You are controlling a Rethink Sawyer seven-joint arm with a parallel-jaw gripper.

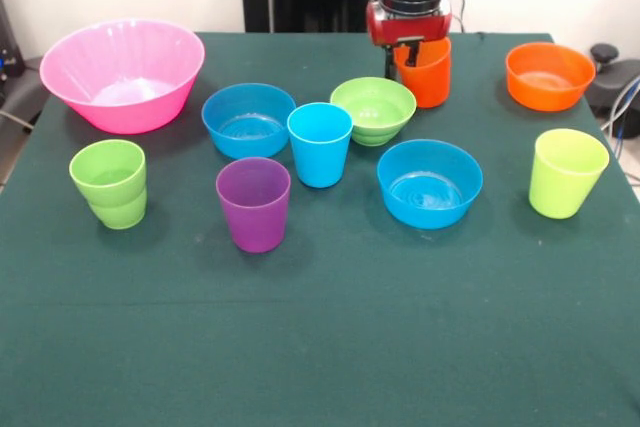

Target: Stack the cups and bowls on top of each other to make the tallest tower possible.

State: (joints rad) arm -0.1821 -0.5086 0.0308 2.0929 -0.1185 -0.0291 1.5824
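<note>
Though partly hidden, the orange cup [425,75] stands upright, apparently in the tool [404,50]

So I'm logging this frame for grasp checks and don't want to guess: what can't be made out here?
- Gripper, front view: its fingers disappear at the orange cup, so open or shut is unclear.
- Whether the orange cup is lifted or standing on the table: cannot tell.
- Arm: cut off by the top edge.
</note>
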